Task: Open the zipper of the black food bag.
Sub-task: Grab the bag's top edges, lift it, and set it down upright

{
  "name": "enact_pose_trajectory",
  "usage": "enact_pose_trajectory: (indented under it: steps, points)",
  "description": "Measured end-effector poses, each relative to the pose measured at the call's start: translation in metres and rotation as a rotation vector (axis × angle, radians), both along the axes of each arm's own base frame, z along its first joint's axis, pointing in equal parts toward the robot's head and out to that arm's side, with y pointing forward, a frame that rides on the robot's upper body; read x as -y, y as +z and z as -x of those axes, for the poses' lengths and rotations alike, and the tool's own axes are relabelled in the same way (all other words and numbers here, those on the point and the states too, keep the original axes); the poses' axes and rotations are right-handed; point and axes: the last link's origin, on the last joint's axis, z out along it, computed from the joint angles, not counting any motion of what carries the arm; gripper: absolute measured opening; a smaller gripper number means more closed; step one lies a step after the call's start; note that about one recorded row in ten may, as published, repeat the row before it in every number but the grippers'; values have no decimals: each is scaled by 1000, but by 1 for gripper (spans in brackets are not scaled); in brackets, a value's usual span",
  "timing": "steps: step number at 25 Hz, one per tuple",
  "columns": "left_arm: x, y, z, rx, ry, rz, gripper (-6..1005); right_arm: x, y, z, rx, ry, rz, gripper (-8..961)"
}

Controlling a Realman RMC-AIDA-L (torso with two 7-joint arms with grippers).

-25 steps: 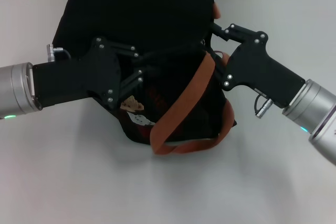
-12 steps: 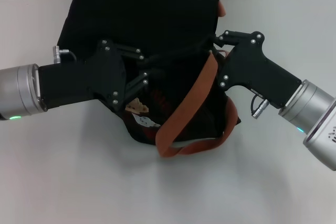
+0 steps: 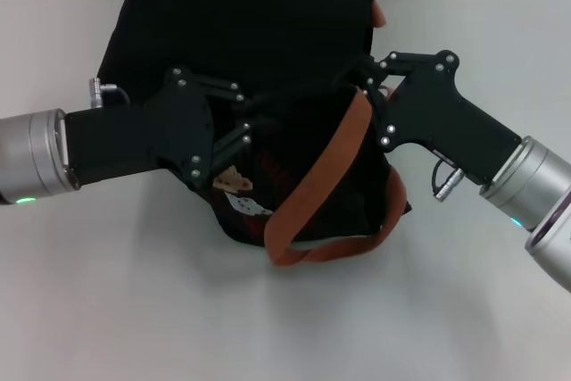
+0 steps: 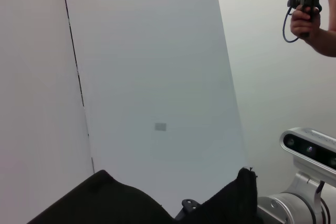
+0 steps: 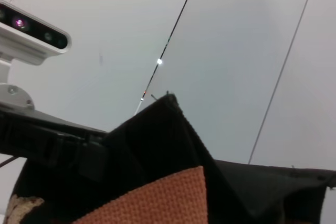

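Observation:
The black food bag (image 3: 250, 24) lies tilted on the white table, with its orange-brown strap handles (image 3: 326, 167) hanging to the front and a tan bear patch (image 3: 234, 183) showing. My left gripper (image 3: 254, 118) reaches in from the left, and its finger links close together on the bag's fabric near the top edge. At the bag's right top corner, beside the strap, is my right gripper (image 3: 364, 82). I cannot pick out the zipper against the black cloth. The right wrist view shows bag fabric (image 5: 163, 140) and strap (image 5: 157, 198) close up.
The white table (image 3: 134, 310) spreads around the bag, with a wall seam behind it. The left wrist view looks up at wall panels, the right arm's camera (image 4: 310, 148) and a person's hand holding a device (image 4: 304, 3).
Over the last second the bag and the left gripper shifted slightly down and to the right. In the last half second the right gripper edged a little right.

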Motion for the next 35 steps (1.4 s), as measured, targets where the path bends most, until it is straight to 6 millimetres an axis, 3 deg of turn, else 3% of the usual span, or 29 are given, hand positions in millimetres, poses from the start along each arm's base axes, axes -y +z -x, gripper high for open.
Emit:
enact_pose_trajectory:
  steps: [22,35]
  points:
    - [4,15,5,88,34,-68,92,-4,-5,-11,49,-64,4,0]
    - [17,38,30,199,158,-196,90,0,0,-36,104,-154,-53,1]
